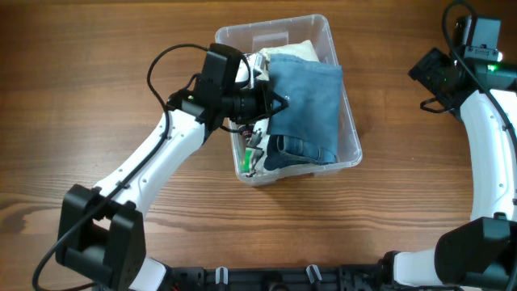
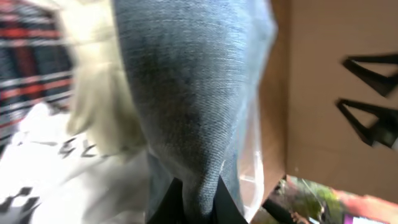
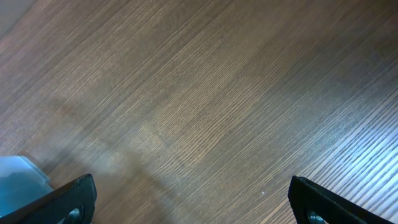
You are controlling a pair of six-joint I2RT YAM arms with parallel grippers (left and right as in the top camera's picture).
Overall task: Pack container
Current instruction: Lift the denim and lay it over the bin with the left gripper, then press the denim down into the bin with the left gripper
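The clear plastic container (image 1: 349, 121) stands on the wooden table at centre. Folded blue jeans (image 1: 305, 101) lie in it on top of cream cloth (image 1: 295, 50) and other clothes. My left gripper (image 1: 273, 103) is at the container's left side, shut on a fold of the blue jeans (image 2: 193, 93); its black fingers (image 2: 196, 202) pinch the denim. Cream and white cloth (image 2: 93, 124) lies to the left of the jeans. My right gripper (image 3: 193, 199) is open and empty over bare table; its arm (image 1: 452, 73) is at the far right.
A plaid cloth (image 2: 31, 56) and a printed white cloth (image 2: 56, 180) lie in the container under the jeans. A green item (image 1: 245, 162) sits in the container's front left corner. The wooden table (image 1: 97, 73) surrounds the container.
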